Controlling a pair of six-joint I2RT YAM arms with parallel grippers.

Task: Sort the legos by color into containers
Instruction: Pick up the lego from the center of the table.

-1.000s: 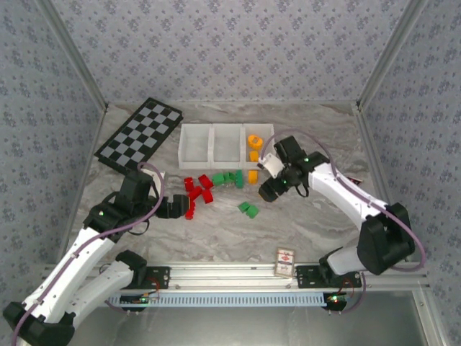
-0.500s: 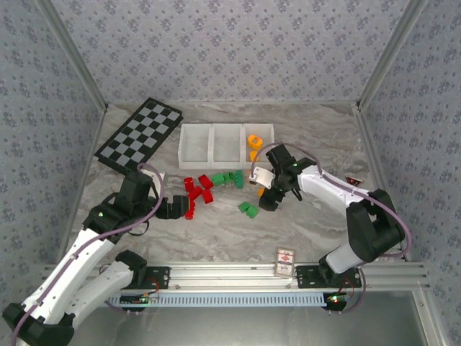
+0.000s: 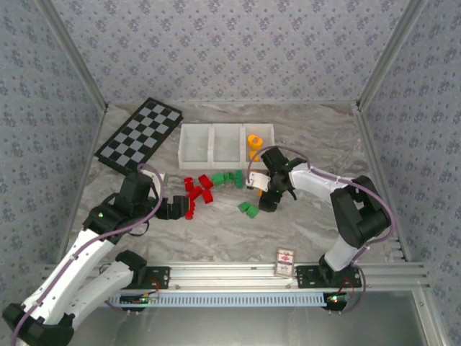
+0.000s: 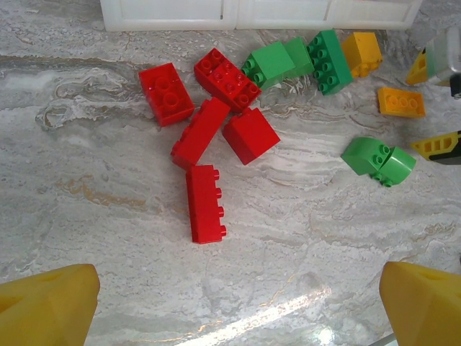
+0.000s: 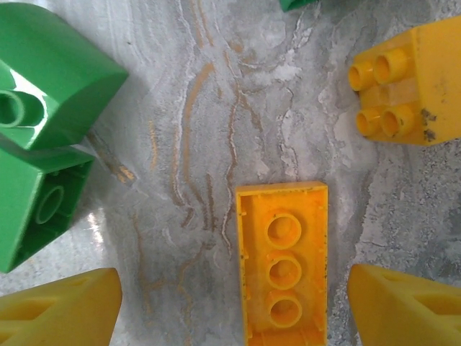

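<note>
Red legos [image 3: 196, 189] lie clustered left of centre, green ones [image 3: 227, 178] beside them, and a green pair [image 3: 248, 209] nearer me. Two orange legos [image 3: 253, 142] sit in the right bin of the white tray [image 3: 180, 146]. My left gripper [image 3: 180, 209] [image 4: 234, 310] is open, just short of a long red brick [image 4: 205, 203]. My right gripper [image 3: 263, 202] [image 5: 230, 317] is open and low over the table. An upside-down flat orange brick [image 5: 283, 267] lies between its fingers, nearer the right one. An orange square brick [image 5: 407, 83] and green bricks [image 5: 50, 72] lie beyond.
A black-and-white checkerboard [image 3: 140, 135] lies at the back left. A small red-and-white card box [image 3: 286, 262] stands by the near rail. The tray's front wall [image 4: 216, 14] runs just behind the bricks. Patterned walls close in three sides.
My right gripper has swung left and come down over the flat orange brick beside the green pair. The left arm and the bricks have stayed put.
</note>
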